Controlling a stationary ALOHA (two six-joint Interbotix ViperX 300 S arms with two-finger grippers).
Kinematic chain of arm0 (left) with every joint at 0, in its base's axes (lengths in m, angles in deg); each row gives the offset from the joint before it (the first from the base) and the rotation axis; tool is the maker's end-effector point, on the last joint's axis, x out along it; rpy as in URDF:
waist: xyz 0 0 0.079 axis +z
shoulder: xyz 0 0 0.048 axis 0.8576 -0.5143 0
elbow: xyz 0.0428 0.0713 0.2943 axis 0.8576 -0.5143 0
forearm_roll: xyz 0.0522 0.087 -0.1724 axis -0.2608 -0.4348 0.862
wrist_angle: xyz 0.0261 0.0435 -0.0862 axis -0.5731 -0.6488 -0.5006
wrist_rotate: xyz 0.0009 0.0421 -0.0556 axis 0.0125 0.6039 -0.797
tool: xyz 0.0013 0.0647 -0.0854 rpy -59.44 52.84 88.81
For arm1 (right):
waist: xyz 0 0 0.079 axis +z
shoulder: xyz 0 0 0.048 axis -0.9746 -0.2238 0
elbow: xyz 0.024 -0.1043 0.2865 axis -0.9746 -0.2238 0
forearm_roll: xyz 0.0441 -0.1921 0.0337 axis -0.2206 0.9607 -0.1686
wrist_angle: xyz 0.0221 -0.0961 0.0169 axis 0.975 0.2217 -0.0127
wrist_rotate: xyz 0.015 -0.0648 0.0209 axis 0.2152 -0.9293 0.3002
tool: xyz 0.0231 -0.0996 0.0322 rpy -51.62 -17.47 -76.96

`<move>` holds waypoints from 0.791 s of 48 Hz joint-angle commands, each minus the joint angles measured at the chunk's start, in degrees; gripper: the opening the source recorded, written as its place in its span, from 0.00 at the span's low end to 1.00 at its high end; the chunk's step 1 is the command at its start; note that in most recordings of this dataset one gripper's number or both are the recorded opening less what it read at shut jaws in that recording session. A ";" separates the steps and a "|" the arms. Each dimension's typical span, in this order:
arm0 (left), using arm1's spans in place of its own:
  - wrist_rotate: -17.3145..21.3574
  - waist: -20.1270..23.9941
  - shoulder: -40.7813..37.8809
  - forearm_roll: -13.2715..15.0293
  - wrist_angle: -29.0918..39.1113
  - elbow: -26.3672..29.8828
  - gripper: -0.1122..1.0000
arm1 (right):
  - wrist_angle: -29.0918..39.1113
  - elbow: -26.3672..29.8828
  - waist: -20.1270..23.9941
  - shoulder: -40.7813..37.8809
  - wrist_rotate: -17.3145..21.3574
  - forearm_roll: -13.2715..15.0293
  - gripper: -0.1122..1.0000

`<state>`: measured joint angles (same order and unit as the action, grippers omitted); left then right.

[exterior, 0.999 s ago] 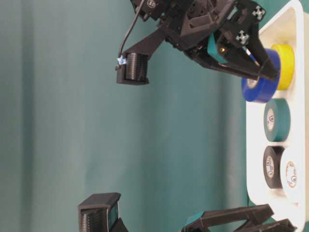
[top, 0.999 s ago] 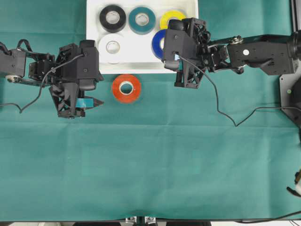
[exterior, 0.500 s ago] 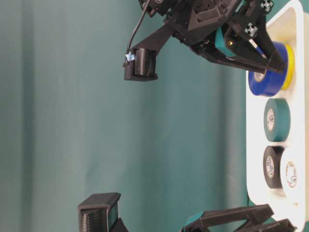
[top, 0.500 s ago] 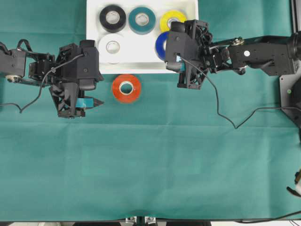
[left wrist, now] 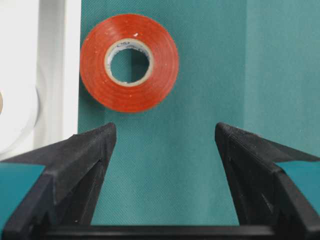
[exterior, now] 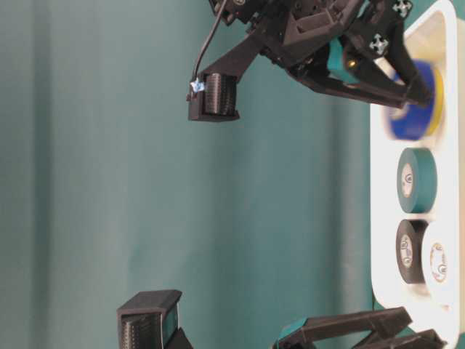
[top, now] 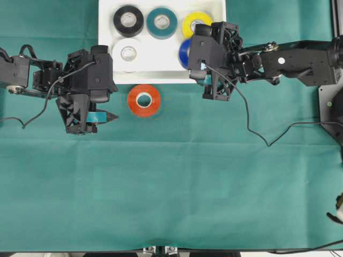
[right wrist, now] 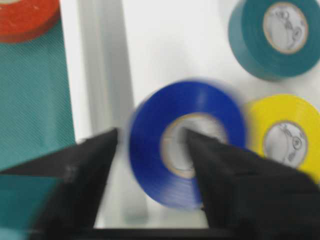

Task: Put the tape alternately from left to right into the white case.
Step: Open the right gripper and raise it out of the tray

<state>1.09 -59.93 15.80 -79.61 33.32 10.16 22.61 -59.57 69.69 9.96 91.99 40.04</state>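
Two arms over a green-covered bench [top: 187, 176], with tape rolls in and beside the white case [top: 161, 59].

The right gripper [right wrist: 150, 150] hangs over the case with its jaws apart, one finger through the core of the motion-blurred blue roll [right wrist: 187, 142]; black [top: 128, 20], teal [top: 162, 22], yellow [top: 196, 20] and white [top: 127, 53] rolls lie flat in the case. The red-orange roll [top: 143, 100] lies on the cloth just outside the case's near rim, and the left gripper [left wrist: 162, 145], jaws wide apart and empty, sits close beside it.
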 commanded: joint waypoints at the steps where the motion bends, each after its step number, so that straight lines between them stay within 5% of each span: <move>1: 0.09 -0.18 0.53 0.09 -0.44 0.88 0.91 | 0.88 0.53 -0.09 0.70 -0.09 0.35 0.78; 5: 0.00 -0.18 0.53 0.09 -0.44 0.88 0.91 | 1.32 0.53 -0.09 0.70 0.00 0.44 0.92; 26: 0.00 -0.09 0.53 0.09 -0.44 0.97 0.91 | 0.97 0.53 0.62 1.67 0.00 0.44 0.88; 38: 0.00 -0.18 0.53 0.09 -0.44 0.88 0.91 | 0.00 -0.26 5.01 3.96 0.09 0.44 0.88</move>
<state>1.09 -59.93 15.71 -79.61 33.32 10.16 23.41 -60.10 73.38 12.07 91.99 40.22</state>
